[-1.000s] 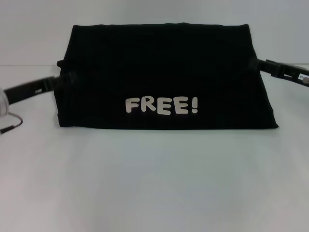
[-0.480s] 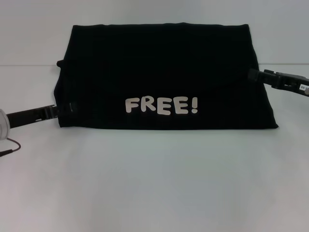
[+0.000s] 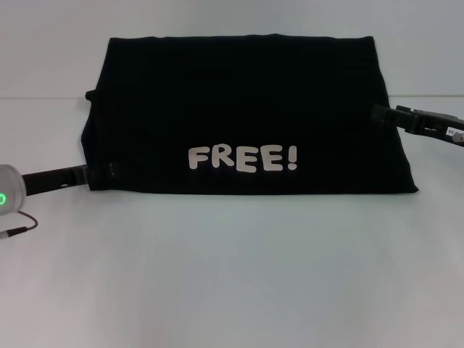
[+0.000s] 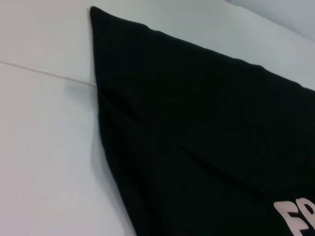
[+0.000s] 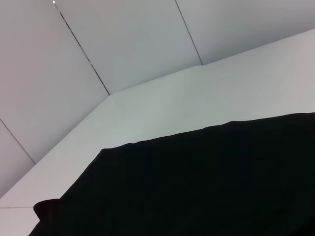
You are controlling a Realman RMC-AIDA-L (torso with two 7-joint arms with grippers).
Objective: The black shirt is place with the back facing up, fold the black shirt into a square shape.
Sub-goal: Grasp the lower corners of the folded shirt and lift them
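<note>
Left gripper (image 3: pixel 93 174) touches the black shirt (image 3: pixel 246 109) at its near-left corner; right gripper (image 3: pixel 377 112) hovers above its right edge; finger states indeterminate.

A plain white desk (image 3: pixel 232 275) fills the head view — its near half bare. Along its far edge rises a pale panelled wall (image 5: pixel 123 44), thin dark seams running between panels. From the left arm hangs a thin reddish cable (image 3: pixel 18 226).
</note>
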